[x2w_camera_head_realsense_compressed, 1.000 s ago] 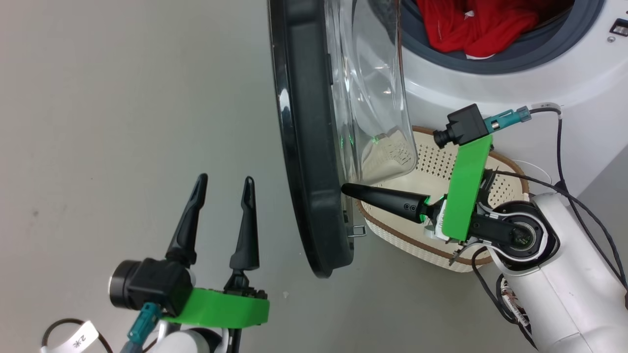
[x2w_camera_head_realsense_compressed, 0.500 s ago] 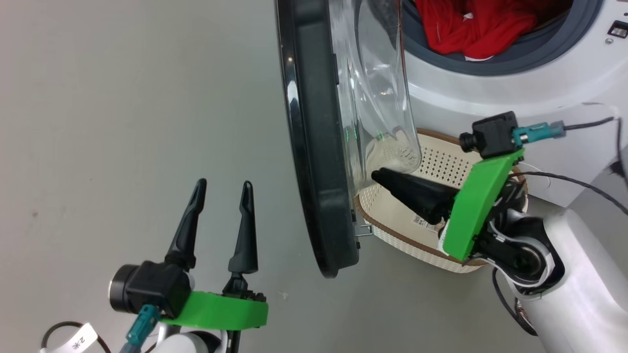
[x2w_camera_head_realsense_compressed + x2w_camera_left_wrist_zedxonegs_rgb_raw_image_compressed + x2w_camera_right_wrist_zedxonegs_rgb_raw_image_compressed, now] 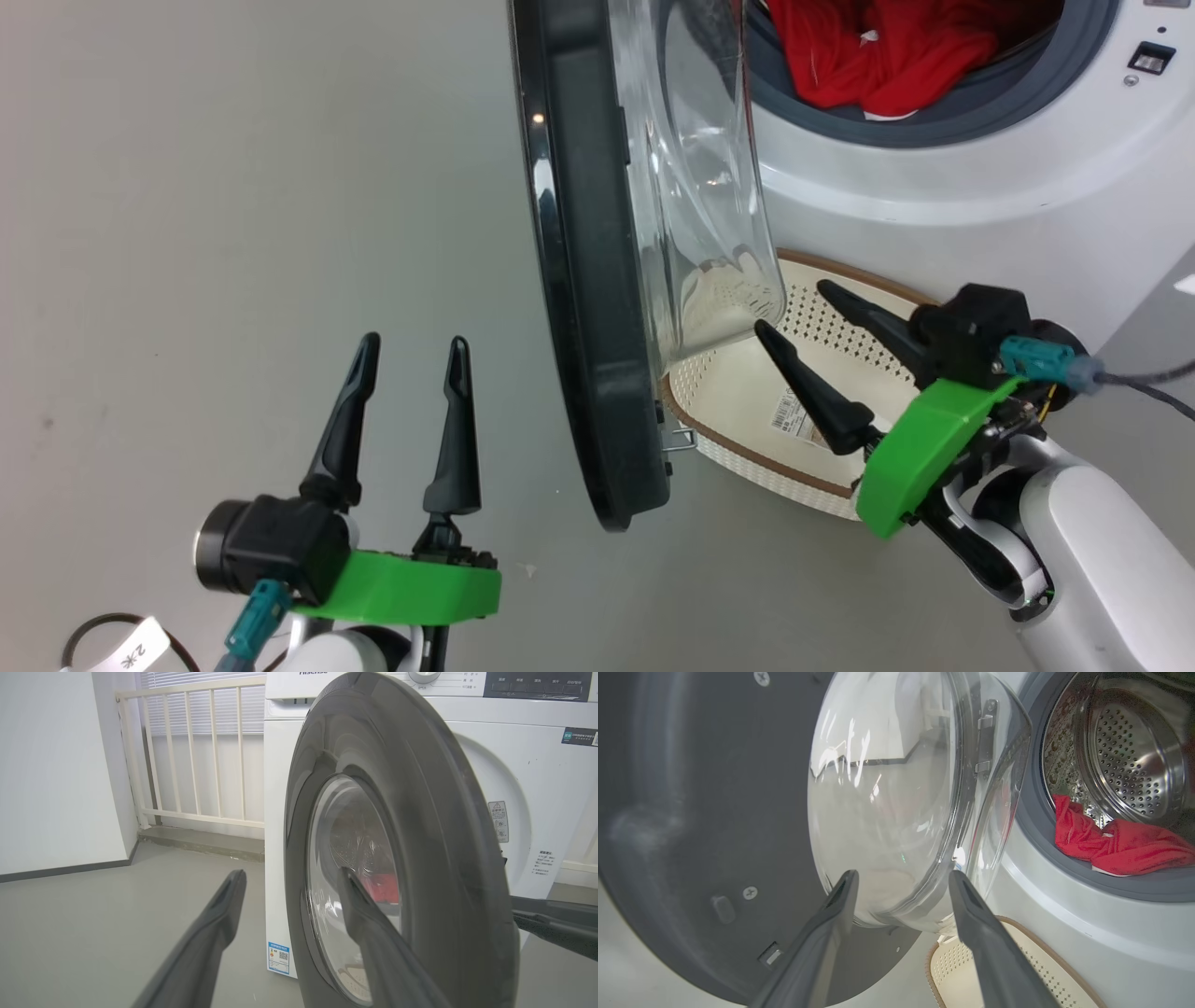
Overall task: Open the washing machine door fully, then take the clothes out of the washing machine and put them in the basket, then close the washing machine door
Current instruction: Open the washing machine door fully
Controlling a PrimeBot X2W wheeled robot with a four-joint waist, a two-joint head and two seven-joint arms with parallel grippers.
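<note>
Left gripper (image 3: 414, 341) wide, empty, left of the half-open door (image 3: 579, 280). Right gripper (image 3: 792, 306), wide and empty, hovers over the basket (image 3: 728, 392); best push the door's inner rim left, sparing the glass (image 3: 709, 187). Clothes (image 3: 868, 47) lie inside the washing machine (image 3: 934, 187).

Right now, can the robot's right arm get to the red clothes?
Probably yes: the door stands open to the side, and nothing blocks the open right gripper, over the basket, from the clothes.
</note>
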